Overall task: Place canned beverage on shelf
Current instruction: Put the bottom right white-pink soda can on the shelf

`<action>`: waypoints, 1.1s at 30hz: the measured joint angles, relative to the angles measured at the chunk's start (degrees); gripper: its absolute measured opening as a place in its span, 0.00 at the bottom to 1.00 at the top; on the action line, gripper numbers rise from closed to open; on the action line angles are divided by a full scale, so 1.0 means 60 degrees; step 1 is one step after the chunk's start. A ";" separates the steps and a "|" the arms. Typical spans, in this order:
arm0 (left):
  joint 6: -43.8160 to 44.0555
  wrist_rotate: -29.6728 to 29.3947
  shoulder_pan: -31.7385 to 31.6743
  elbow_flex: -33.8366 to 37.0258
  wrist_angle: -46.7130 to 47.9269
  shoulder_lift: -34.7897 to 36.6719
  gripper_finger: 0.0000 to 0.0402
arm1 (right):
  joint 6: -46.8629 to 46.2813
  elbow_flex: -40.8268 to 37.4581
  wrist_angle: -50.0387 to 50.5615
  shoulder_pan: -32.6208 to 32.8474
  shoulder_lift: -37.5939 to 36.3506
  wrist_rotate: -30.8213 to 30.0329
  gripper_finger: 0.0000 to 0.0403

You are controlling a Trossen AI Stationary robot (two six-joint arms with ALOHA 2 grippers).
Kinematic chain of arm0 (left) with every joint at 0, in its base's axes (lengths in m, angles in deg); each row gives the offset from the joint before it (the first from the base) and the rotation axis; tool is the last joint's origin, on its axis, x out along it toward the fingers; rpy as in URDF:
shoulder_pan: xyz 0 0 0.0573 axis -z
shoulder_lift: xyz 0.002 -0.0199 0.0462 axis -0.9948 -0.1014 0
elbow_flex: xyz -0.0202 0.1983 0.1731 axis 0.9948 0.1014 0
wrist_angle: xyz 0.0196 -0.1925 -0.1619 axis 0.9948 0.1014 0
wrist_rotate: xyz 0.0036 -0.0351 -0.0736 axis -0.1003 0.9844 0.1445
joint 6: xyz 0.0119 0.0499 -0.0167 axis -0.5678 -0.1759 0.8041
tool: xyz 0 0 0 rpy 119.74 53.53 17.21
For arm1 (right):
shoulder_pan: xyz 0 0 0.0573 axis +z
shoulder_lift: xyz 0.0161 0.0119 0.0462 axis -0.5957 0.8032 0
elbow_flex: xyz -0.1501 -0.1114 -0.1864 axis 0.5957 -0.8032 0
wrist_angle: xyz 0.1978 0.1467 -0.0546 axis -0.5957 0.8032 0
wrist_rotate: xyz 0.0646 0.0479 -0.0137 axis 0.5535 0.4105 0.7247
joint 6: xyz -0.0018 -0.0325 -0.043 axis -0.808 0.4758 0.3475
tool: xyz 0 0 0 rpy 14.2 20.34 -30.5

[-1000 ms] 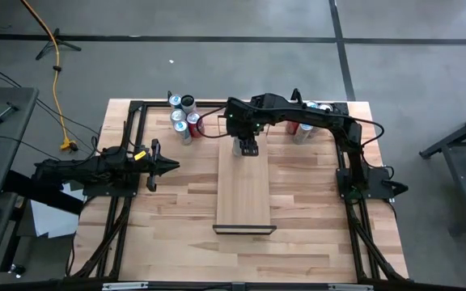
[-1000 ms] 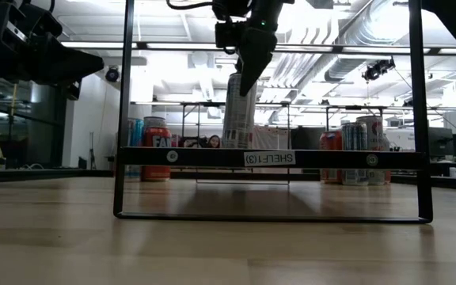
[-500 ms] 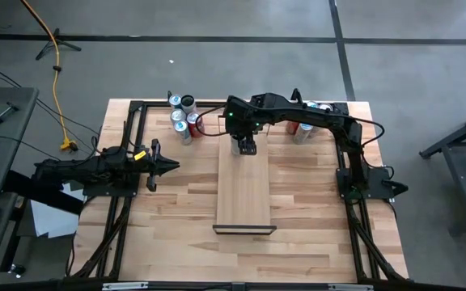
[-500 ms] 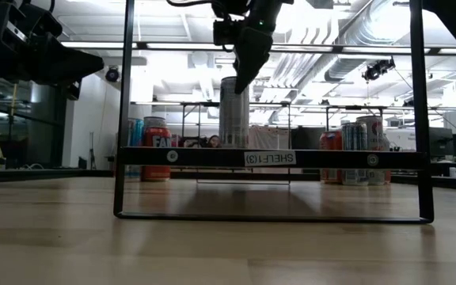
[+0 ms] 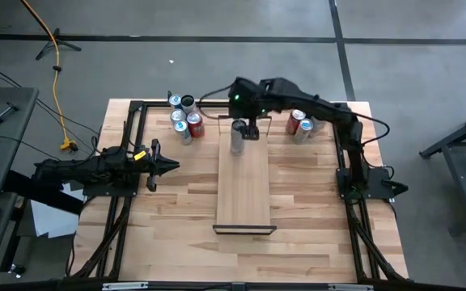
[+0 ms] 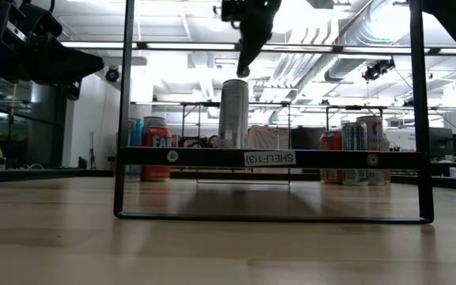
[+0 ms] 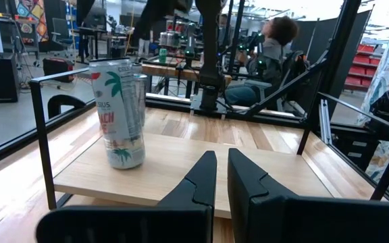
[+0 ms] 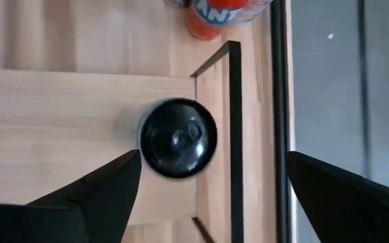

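Observation:
A silver can [image 5: 237, 137] stands upright on its base at the far end of the pale wooden shelf [image 5: 245, 190], and shows in the low view [image 6: 233, 115] and the left wrist view [image 7: 119, 111]. My right gripper [image 6: 244, 63] hangs open above the can, clear of it. The right wrist view looks down on the can's dark top [image 8: 177, 138] between the spread fingers. My left gripper [image 5: 172, 166] waits shut and empty to the left of the shelf [image 7: 181, 162].
Several cans stand at the table's far left [image 5: 183, 117] and up to three at the far right [image 5: 302, 125]. The shelf's dark metal frame [image 6: 271, 158] stands at its short ends. A person [image 7: 275, 40] sits beyond the table.
My right gripper has let go of the silver can and risen, drawing a little toward the table's far edge. The can, held at its upper part a second ago, now stands free and upright on the shelf's far end.

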 joint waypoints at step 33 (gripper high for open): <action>0.0000 0.0000 0.0000 -0.0003 -0.0001 -0.0001 0.00 | -0.8903 -1.1417 -0.9840 0.1615 -0.6672 0.3518 0.88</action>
